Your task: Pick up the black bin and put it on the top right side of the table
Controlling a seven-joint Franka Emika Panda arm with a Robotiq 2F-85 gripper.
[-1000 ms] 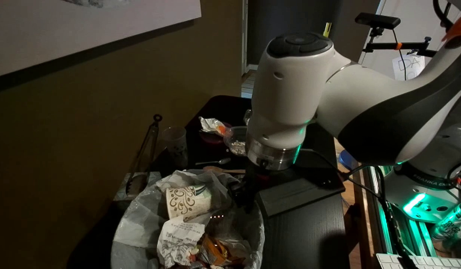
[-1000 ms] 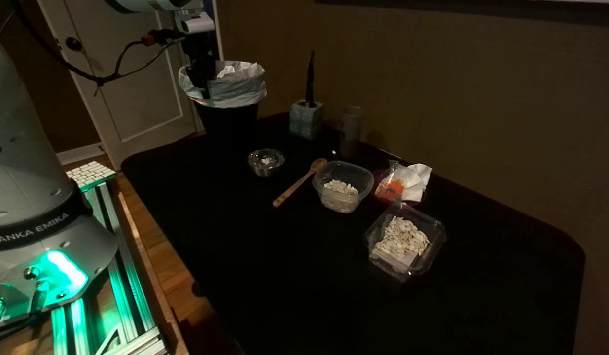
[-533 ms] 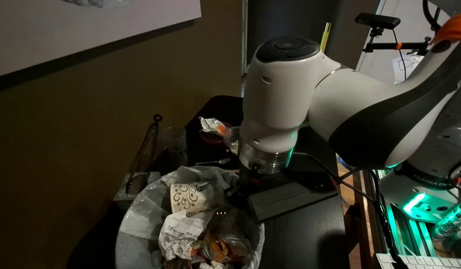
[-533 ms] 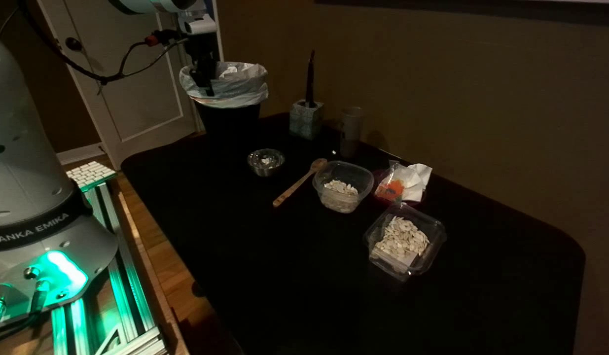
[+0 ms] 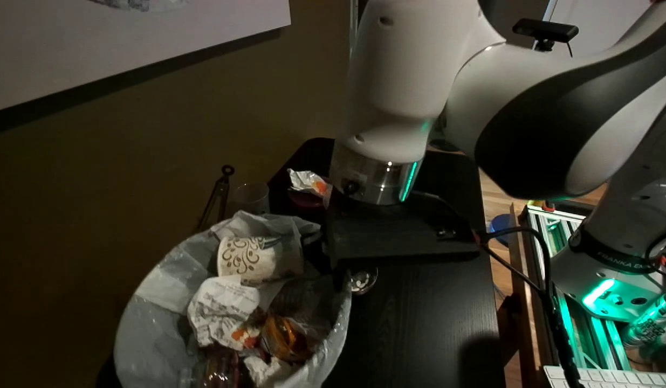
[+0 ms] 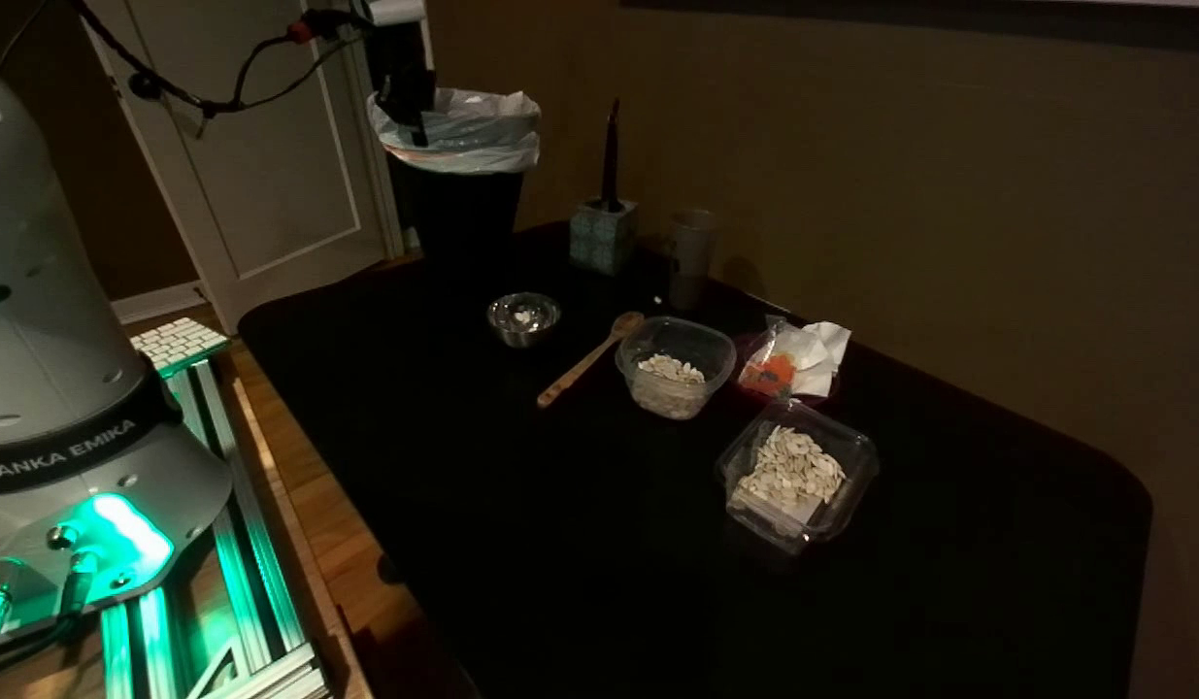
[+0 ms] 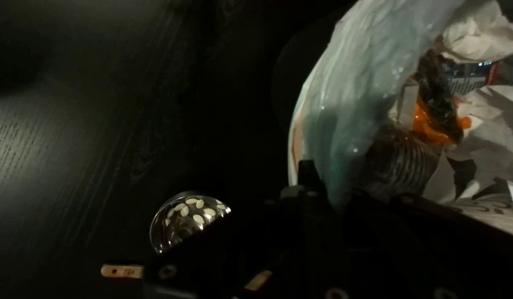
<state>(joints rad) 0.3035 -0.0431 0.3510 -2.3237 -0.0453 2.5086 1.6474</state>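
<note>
The black bin (image 6: 468, 218) is at the far end of the glossy black table (image 6: 580, 544), its pale liner (image 6: 482, 141) folded over the rim. In an exterior view I look down into the bin's liner (image 5: 155, 307), with a paper cup and crumpled trash inside. My gripper (image 6: 416, 121) is at the rim, one finger outside the liner. In the wrist view the gripper (image 7: 334, 195) is shut on the lined rim, the liner pinched between its fingers; the inner fingertip is hard to see. The bin's base is lost in the dark.
A metal bowl (image 6: 523, 320) with seeds stands near the bin. A wooden spoon (image 6: 591, 359), clear containers of seeds (image 6: 672, 374) (image 6: 798, 476), a reddish bowl with wrappers (image 6: 803, 359), a tall cup (image 6: 691, 257) and a patterned box (image 6: 604, 233) holding tongs are along the table.
My gripper and the bin have risen together; the rim stands higher and slightly right in an exterior view. The bin leans nearer the camera in an exterior view, and the metal bowl shows beside it.
</note>
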